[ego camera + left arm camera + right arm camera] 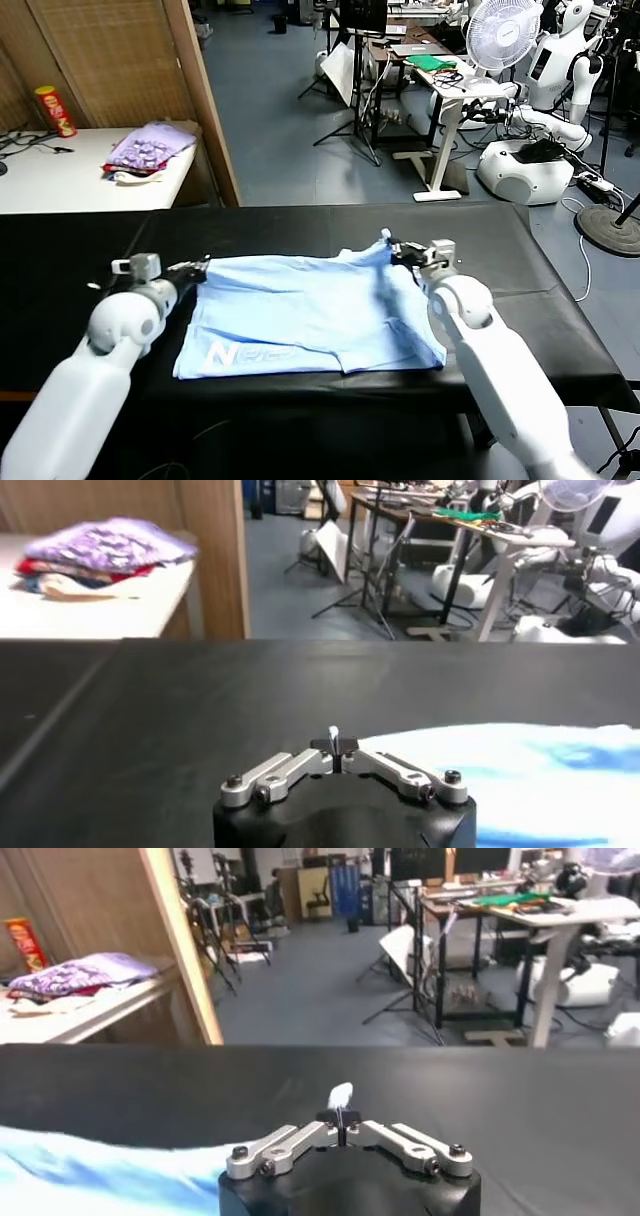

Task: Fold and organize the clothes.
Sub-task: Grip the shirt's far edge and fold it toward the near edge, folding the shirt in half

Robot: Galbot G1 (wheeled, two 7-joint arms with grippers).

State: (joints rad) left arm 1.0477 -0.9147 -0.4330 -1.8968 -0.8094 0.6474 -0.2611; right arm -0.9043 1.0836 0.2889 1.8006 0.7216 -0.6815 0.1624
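Observation:
The clothes are one pale blue T-shirt [310, 310] lying mostly flat on the black table [80, 250], its white print near the front left corner. My left gripper [196, 270] is at the shirt's far left corner, shut, with a thin sliver of fabric pinched between its tips [334, 742]. At the far right corner my right gripper [397, 251] is shut on a small tuft of fabric [341, 1094], and the cloth rises to a peak there. The shirt [530, 770] spreads away beside the left gripper. In the right wrist view, the shirt [100, 1173] also lies beside my right gripper [340, 1114].
A purple patterned cloth pile [150, 148] and a red can [55, 110] sit on a white table at the back left, in front of a wooden panel [205, 100]. Beyond the black table are desks, a fan [503, 35] and other robots [545, 120].

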